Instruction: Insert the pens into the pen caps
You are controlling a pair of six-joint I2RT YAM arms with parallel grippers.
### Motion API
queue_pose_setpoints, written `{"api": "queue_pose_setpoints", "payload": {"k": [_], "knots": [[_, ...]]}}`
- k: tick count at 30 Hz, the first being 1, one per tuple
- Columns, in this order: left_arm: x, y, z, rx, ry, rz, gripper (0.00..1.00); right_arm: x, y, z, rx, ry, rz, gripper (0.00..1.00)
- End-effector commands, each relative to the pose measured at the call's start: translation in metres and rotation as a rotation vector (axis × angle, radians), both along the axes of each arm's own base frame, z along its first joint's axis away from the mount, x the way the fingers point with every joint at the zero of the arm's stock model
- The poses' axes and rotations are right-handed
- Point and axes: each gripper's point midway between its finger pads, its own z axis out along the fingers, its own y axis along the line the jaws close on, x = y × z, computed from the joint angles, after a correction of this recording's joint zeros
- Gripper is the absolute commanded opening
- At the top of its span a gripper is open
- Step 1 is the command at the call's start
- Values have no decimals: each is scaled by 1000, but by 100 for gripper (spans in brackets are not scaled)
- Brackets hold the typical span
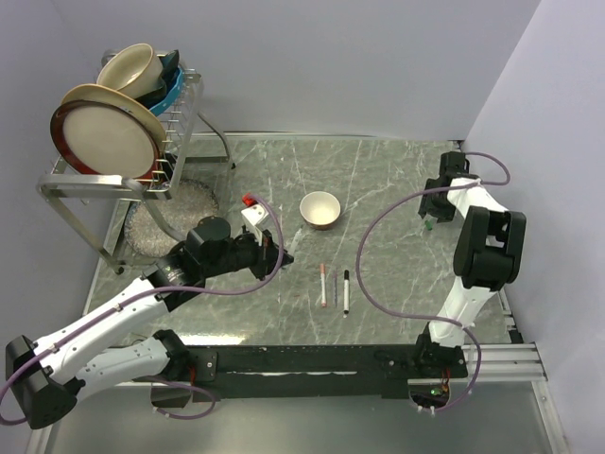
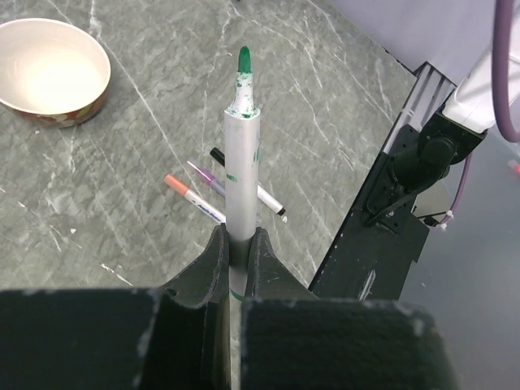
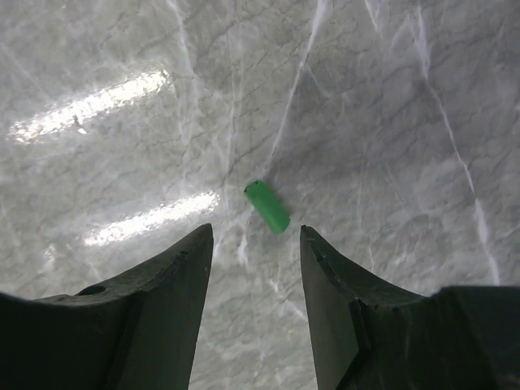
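Observation:
My left gripper (image 2: 237, 240) is shut on a white-barrelled pen (image 2: 241, 154) with a bare green tip and holds it above the table; it also shows in the top view (image 1: 276, 252). Three more pens lie side by side mid-table: an orange-ended one (image 1: 323, 285), a purple-ended one (image 1: 334, 281) and a black-ended one (image 1: 346, 291). My right gripper (image 3: 256, 236) is open, just above the table at the far right (image 1: 433, 216). The green cap (image 3: 268, 206) lies on its side just ahead of its fingertips. I see no loose red or black cap.
A small cream bowl (image 1: 319, 209) stands behind the pens. A dish rack (image 1: 180, 123) with plates and bowls stands at the back left over a round mat (image 1: 156, 222). The right arm's cable (image 1: 364, 251) loops over the table. Walls close in the back and right.

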Motion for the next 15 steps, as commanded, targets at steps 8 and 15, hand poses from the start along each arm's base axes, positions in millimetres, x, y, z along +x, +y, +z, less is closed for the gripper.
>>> {"api": "queue_pose_setpoints", "payload": {"k": [8,15], "knots": [[6,3,13,-20,-70,9,1,15,-7,-20,43,33,43,51],[9,6,15,-19,-80,21,1,12,1,-28,55,59,34,32]]}}
